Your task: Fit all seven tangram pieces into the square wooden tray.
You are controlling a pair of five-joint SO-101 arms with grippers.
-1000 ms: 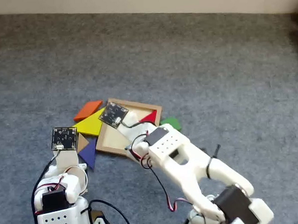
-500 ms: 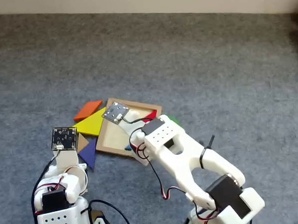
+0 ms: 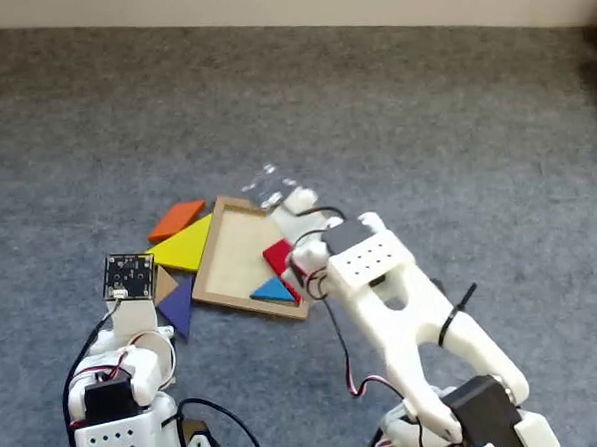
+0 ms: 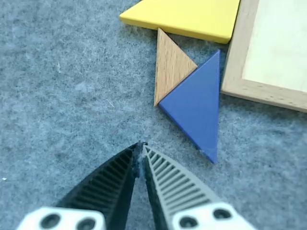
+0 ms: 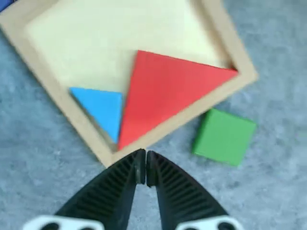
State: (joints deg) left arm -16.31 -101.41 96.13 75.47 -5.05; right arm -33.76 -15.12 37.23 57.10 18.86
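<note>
The square wooden tray (image 3: 206, 256) lies on grey carpet, with a red triangle (image 3: 278, 257) and a light blue triangle (image 3: 272, 290) inside. A yellow triangle (image 3: 184, 244), an orange piece (image 3: 176, 219), a wooden triangle (image 3: 165, 284) and a dark blue triangle (image 3: 176, 306) lie along its left side. My left gripper (image 4: 142, 148) is shut and empty over carpet, just short of the dark blue triangle (image 4: 196, 108) and wooden triangle (image 4: 170, 64). My right gripper (image 5: 145, 165) is shut and empty just outside the tray (image 5: 120, 38) rim, by the red triangle (image 5: 168, 91), light blue triangle (image 5: 98, 105) and a green square (image 5: 224, 136) on the carpet.
The right arm (image 3: 382, 279) reaches across the tray's right side from the lower right. The left arm (image 3: 122, 393) stands at the lower left. Open carpet spreads behind and to both sides. A pale wall strip runs along the far edge.
The right arm swung away from over the tray toward its far right corner, uncovering the red and light blue triangles inside and covering the green square. The left arm kept still.
</note>
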